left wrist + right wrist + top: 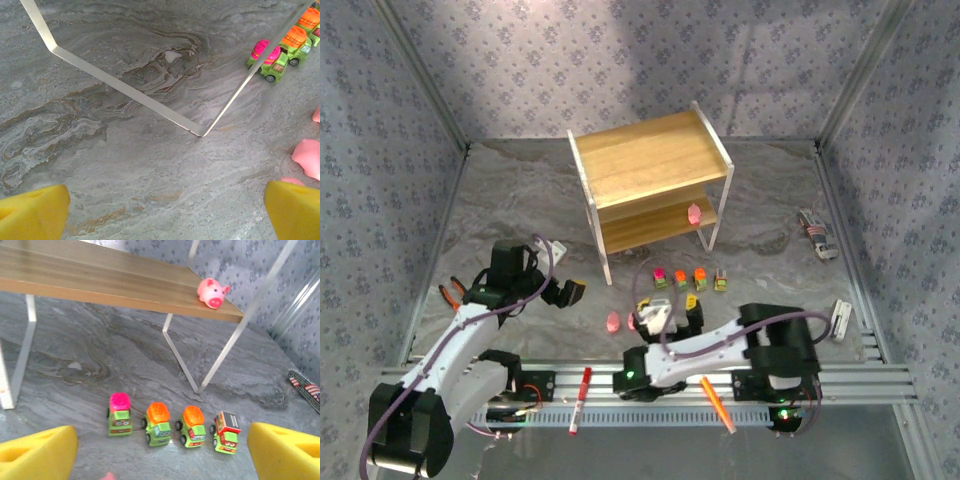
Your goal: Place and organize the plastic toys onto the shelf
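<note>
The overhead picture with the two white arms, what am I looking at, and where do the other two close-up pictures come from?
Two robot arms are bolted at the near edge of a table; a fixed camera above and behind them took that picture. The close-ups come from a camera on each wrist. The yellow wedges are the left arm's fingers, hanging over the table beside the foot of the shelf; the right arm's fingers face four toy trucks in a row. One pink figure sits on the shelf's lower board, and other pink figures lie on the table. Two marker pens lie by the arm bases. Both pairs of fingers stand open, holding nothing.
</note>
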Motion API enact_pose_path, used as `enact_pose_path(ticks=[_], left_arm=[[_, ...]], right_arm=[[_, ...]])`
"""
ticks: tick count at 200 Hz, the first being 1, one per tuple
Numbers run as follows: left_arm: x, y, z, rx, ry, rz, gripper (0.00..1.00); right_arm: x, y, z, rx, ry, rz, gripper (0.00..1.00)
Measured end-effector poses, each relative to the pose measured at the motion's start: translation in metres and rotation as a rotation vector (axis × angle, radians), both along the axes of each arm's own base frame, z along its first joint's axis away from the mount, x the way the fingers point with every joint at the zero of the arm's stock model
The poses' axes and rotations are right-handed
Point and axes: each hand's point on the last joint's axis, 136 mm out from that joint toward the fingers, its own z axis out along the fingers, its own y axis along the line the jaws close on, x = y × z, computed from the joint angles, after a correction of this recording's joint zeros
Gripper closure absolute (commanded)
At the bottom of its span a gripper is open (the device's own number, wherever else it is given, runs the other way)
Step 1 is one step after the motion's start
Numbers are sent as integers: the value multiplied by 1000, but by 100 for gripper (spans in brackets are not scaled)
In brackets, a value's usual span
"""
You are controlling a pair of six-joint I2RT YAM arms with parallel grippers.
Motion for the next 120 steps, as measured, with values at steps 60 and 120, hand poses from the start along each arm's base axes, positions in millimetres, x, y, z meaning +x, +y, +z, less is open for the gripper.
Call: enact_pose_path(ticks=[60, 120], left_arm=[[-1, -1, 1, -1, -6, -4, 0], [-1, -1, 1, -1, -5, -4, 0]], right_arm=[[-16, -13, 4, -22, -4, 42, 8], [-14, -36, -39, 285, 183, 1, 9]])
